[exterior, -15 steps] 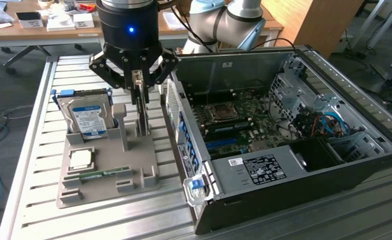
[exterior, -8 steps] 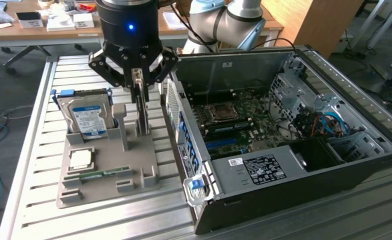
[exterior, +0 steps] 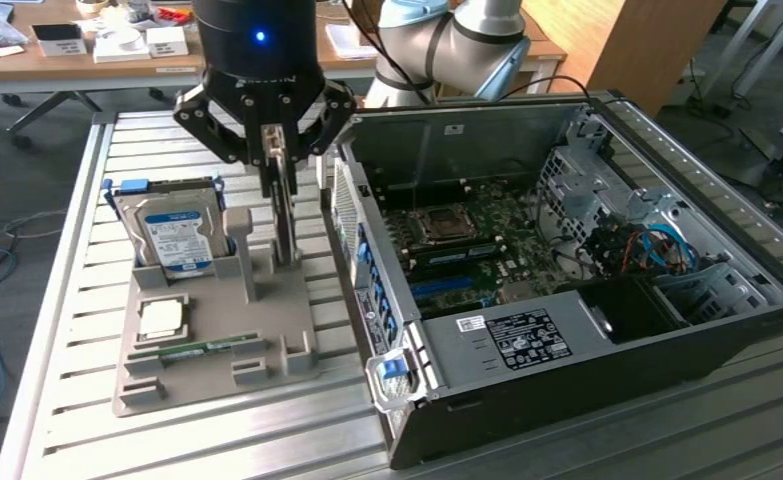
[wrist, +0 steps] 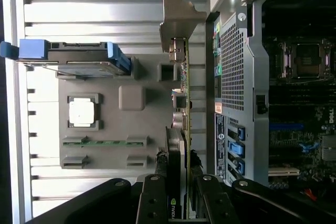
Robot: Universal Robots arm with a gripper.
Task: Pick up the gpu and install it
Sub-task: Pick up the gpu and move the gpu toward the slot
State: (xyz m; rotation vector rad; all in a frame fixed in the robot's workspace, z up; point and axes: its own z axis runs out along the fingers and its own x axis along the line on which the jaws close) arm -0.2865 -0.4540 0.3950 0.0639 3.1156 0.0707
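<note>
Jaws tight on top of upright gpu (wrist: 176,156)

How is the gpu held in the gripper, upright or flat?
Upright: the gpu hangs from the gripper, lifted out of the grey holder.

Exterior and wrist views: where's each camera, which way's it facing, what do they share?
Exterior view: off the arm, raised, looking down at the table, grey holder and open PC case; the arm and gripper show, shut on the upright gpu.
Wrist view: on the wrist, looking down along the gpu; gripper fingers flank it.
Shared: gpu, hard drive, holder, case.
</note>
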